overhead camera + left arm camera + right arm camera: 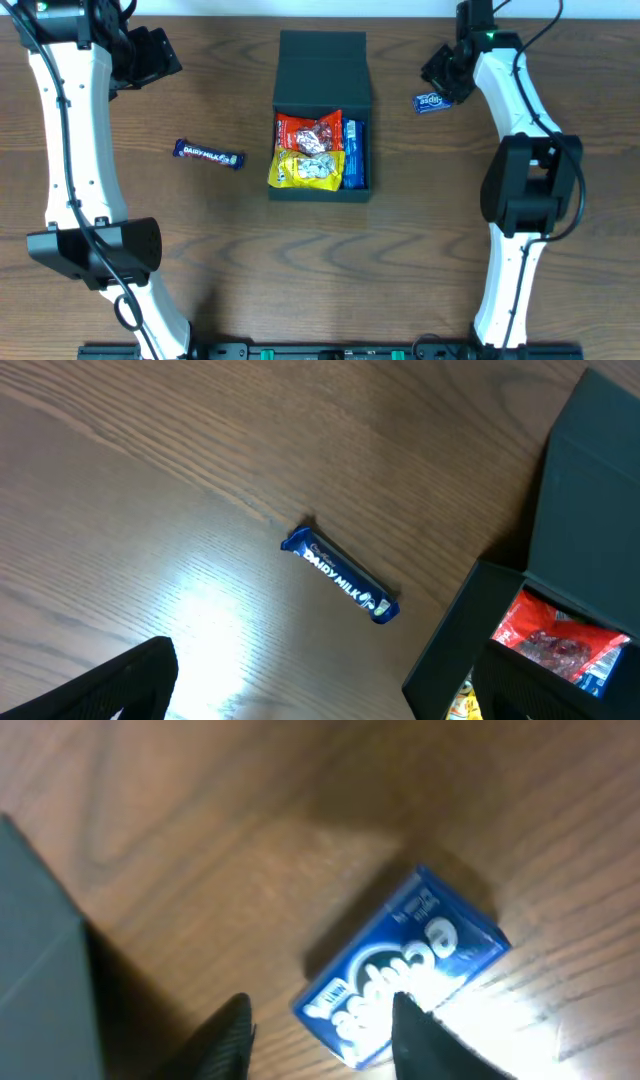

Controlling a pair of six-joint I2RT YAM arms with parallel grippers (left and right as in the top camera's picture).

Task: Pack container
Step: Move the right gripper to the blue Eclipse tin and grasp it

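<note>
The dark teal-green container [322, 70] stands at the table's middle with its flap lid open to the back; it holds red, yellow and blue snack packets. It also shows in the left wrist view [580, 520] and at the left edge of the right wrist view [40, 960]. A Dairy Milk bar [210, 154] lies left of it, also in the left wrist view [340, 575]. A small blue gum pack [432, 102] lies right of it. My right gripper [320, 1035] is open, low over the blue pack [400, 970]. My left gripper [320, 690] is open and empty, high at far left.
The wooden table [200, 250] carries the container, the bar and the pack. The arm bases stand at the front left [95, 250] and front right [525, 190].
</note>
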